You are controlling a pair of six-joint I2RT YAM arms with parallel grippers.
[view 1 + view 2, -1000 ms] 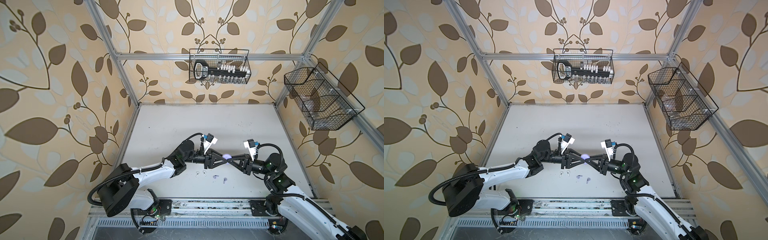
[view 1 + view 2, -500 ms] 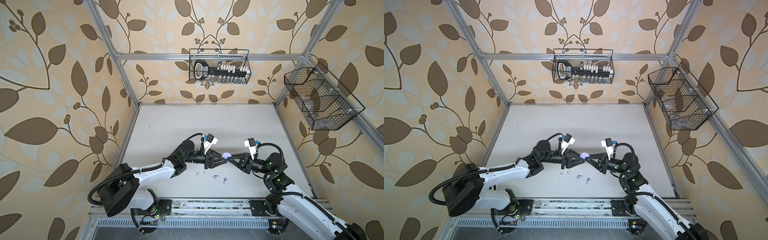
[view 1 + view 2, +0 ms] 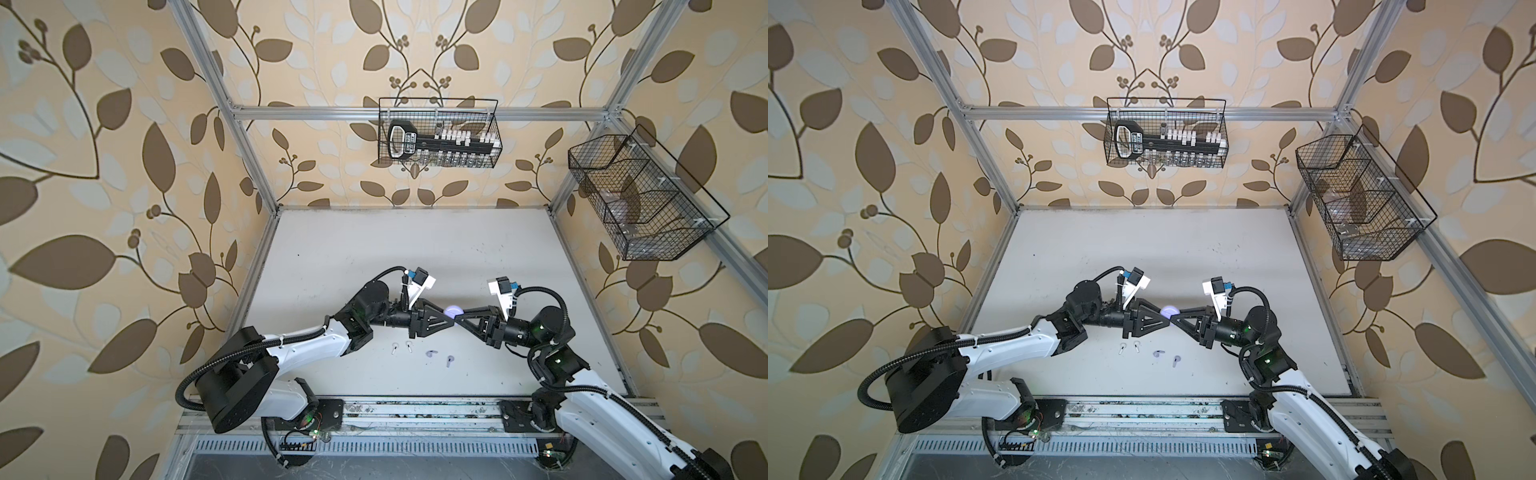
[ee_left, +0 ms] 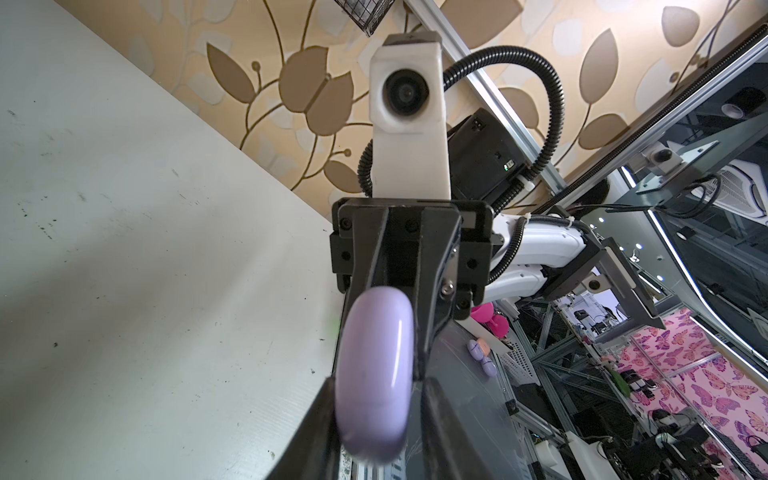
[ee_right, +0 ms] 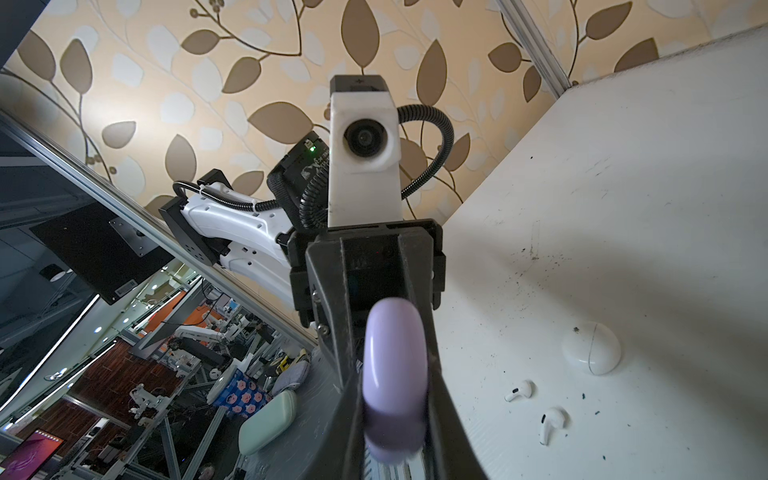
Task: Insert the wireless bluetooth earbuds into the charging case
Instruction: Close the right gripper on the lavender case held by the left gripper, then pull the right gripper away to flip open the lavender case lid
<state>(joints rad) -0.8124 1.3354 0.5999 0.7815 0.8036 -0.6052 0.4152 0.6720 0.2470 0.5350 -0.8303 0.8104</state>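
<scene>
The lilac charging case (image 3: 453,311) (image 3: 1169,311) hangs above the table's middle, where both grippers meet tip to tip. My right gripper (image 5: 395,390) is shut on the case (image 5: 395,365), with a finger tight on each flat side. My left gripper (image 4: 378,386) has closed round the case (image 4: 374,374) from the opposite side; one finger presses it and the other is a hair off. Two white earbuds (image 3: 393,348) (image 3: 409,345) and two lilac earbuds (image 3: 431,354) (image 3: 449,360) lie on the table in front of the grippers. The white earbuds (image 5: 519,390) (image 5: 552,424) also show in the right wrist view.
A round white case (image 5: 592,348) sits shut on the table near the white earbuds, hidden in the top views. A wire basket (image 3: 438,137) hangs on the back wall and another wire basket (image 3: 640,199) on the right wall. The arms' base rail (image 3: 415,411) runs along the table's front edge.
My left gripper's jaws have narrowed round the lilac case. The right gripper has kept its grip, and both arms have stayed almost in place.
</scene>
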